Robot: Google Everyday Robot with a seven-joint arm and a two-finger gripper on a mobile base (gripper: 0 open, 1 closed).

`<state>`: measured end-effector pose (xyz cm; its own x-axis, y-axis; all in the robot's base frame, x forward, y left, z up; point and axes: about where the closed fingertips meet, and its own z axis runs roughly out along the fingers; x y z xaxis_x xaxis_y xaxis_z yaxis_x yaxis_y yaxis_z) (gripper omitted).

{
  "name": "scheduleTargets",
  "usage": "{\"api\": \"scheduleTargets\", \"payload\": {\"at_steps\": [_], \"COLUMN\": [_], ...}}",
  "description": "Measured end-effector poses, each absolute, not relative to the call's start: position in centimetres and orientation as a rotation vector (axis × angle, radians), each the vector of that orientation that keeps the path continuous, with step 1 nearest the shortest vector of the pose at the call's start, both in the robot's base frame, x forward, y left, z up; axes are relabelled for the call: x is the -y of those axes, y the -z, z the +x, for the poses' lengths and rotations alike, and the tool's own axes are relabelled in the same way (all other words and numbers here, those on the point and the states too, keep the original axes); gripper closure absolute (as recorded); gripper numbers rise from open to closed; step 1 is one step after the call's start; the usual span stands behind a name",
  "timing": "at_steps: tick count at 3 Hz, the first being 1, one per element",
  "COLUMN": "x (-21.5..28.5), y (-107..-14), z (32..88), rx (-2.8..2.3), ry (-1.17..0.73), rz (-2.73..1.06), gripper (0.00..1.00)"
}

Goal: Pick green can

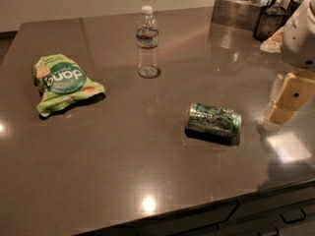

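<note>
The green can (213,119) lies on its side on the grey-brown counter (123,156), right of the middle, with its silver ends pointing left and right. It has a mottled green, white and dark pattern. My gripper (288,100), cream coloured, hangs at the right edge of the view, well above the counter and to the right of the can, a short gap away. The white arm (301,33) rises above it. The gripper holds nothing that I can see.
A clear water bottle (147,41) stands upright at the back middle. A light-green snack bag (64,82) lies at the left. A metal box (236,11) and a dark jar (268,21) stand at the back right corner. The counter's front edge runs along the bottom.
</note>
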<state>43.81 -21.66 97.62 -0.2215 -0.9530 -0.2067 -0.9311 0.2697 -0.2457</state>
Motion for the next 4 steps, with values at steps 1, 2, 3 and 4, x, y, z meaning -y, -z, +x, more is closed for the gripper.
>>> {"api": "scheduleTargets", "payload": {"at_steps": [1,2,3,4], "x": [21.5,20.2,18.3,16.0], "y": [-97.7,-95.0,-92.7,-90.3], "z": [43.8,43.8,43.6,43.5], "rx": [-2.228,-2.246,-2.242,-2.213], "ry": [0.108,0.081,-0.01,-0.078], "rz": [-1.733,-1.817,-1.865,-1.918], "gripper": [0.0,0.0,0.0,0.0]}}
